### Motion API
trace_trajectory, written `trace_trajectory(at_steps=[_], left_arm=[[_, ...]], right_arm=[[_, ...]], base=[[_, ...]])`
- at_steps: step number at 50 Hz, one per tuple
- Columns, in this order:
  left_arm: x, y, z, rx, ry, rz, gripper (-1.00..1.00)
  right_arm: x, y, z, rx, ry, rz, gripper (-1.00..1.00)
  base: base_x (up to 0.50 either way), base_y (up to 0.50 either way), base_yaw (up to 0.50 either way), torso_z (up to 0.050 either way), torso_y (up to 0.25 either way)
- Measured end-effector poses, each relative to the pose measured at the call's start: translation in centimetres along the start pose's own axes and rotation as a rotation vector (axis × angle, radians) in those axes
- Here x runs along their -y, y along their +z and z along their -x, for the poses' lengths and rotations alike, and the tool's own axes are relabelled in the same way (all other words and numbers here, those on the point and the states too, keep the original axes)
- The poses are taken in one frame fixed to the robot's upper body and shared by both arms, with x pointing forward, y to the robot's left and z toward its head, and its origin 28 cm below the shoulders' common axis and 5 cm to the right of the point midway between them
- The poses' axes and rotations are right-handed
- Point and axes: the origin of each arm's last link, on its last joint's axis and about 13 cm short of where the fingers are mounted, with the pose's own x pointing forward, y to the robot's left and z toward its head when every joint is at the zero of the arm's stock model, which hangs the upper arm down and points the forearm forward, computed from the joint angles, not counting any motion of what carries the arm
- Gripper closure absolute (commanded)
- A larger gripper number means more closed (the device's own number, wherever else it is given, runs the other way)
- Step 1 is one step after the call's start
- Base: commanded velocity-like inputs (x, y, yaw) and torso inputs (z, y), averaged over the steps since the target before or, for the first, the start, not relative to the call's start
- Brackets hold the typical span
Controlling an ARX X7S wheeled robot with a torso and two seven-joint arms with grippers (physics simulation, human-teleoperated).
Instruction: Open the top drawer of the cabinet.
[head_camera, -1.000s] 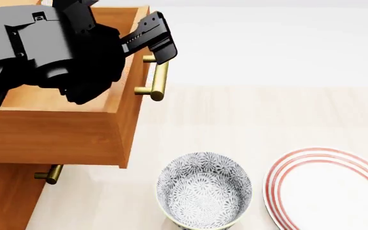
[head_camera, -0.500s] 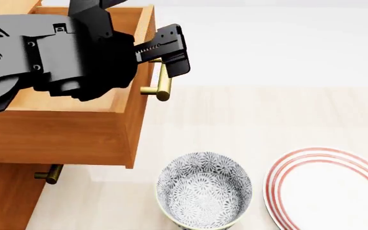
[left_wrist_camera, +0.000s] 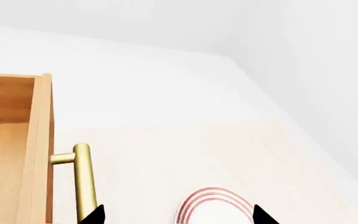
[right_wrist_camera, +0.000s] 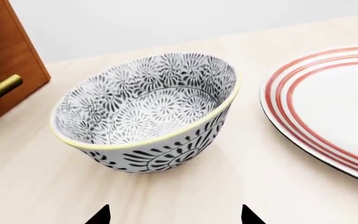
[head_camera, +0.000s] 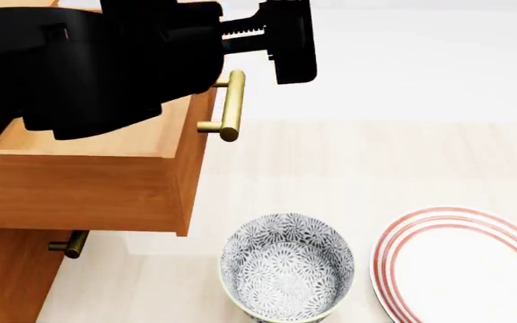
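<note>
Top drawer pulled out, left gripper lifted clear of its handle.

Head view: the top drawer [head_camera: 106, 171] stands pulled well out of the cabinet [head_camera: 3, 276], its brass bar handle [head_camera: 231, 105] free; the left gripper [head_camera: 281, 37] hangs above and just beside it, jaws spread, holding nothing. A lower drawer handle [head_camera: 68, 245] shows beneath. A patterned bowl [head_camera: 287, 266] and a red-ringed plate [head_camera: 460, 262] sit on the pale table [head_camera: 375, 161].
Left wrist view: two spread fingertips [left_wrist_camera: 93, 215] sit apart, one near the bar handle [left_wrist_camera: 84, 179], the drawer's pale inside [left_wrist_camera: 2, 154] beside it.
Right wrist view: the right gripper [right_wrist_camera: 174, 215] shows parted tips, empty, near the bowl [right_wrist_camera: 145, 112]; plate [right_wrist_camera: 328, 107] alongside.
</note>
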Motion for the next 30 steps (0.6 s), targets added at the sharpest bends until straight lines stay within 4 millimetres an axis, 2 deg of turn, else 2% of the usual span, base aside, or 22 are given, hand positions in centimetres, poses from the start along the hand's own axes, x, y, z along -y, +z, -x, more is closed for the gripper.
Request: trace_trajectory(at_steps=[14, 30], left_arm=[[1.6, -0.5, 2.4, 0.104, -0.092, -0.093, -1.0], [3.0, -3.1, 5.4, 0.343, -0.139, -0.433, -1.0]], right_arm=[[0.0, -0.1, 0.0, -0.005, -0.002, -0.004, -1.0], [-0.1, -0.2, 0.0, -0.011, -0.001, -0.006, -1.0]], base=[[0.0, 0.0, 0.0, 0.0, 0.0], [0.0, 0.0, 0.0, 0.0, 0.0]])
